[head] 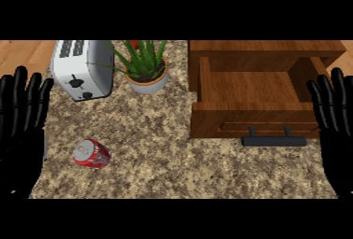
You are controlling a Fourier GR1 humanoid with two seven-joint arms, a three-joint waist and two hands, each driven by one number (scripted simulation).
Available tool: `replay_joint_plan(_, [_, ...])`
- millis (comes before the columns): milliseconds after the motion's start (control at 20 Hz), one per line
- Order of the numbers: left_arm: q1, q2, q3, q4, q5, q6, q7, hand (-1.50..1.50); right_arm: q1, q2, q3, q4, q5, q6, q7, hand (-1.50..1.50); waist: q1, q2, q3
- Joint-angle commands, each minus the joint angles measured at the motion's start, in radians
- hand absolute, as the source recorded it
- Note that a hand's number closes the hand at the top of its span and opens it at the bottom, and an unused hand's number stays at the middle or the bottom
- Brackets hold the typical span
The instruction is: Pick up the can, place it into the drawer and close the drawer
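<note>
A red can (91,153) with a silver top stands on the speckled counter at the lower left. The wooden drawer (252,121) at the right is pulled open, its inside bare, with a black handle (273,140) on its front. My left hand (21,126) rests open at the left edge, fingers up, a short way left of the can. At the right edge my right hand (335,121) rests open beside the drawer's right side. Neither hand touches anything.
A white toaster (82,67) stands at the back left. A potted green plant (145,70) sits beside it, between toaster and drawer. Wood floor shows beyond the counter's left and right sides.
</note>
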Motion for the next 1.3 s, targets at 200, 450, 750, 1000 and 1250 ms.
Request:
replay_joint_plan(200, [0.012,0.116,-0.168,-0.017,0.382,-0.44,-0.042,-1.5,-0.002,-0.009,-0.029,0.001,0.01,-0.008,-0.02,-1.5,-0.028,0.022,-0.005])
replay_joint_plan(450, [0.166,0.377,-0.122,0.077,0.476,-0.677,0.06,-1.5,0.086,0.002,-0.045,0.051,0.029,-0.062,0.182,-1.5,0.0,0.028,-0.005])
replay_joint_plan(750, [0.243,0.592,0.139,0.16,0.722,-0.921,-0.03,-1.5,0.181,-0.023,-0.085,-0.002,-0.018,-0.022,0.179,-1.5,0.001,0.025,-0.001])
replay_joint_plan(1000, [0.266,0.632,0.206,0.265,0.803,-1.02,-0.01,-1.5,0.224,-0.008,-0.086,0.011,-0.027,0.008,0.126,-1.5,0.001,0.025,-0.001])
replay_joint_plan(1250, [0.236,0.631,0.201,0.238,0.863,-0.958,0.093,-1.5,0.259,0.008,-0.087,0.079,0.005,0.03,0.034,-1.5,0.001,0.025,0.0])
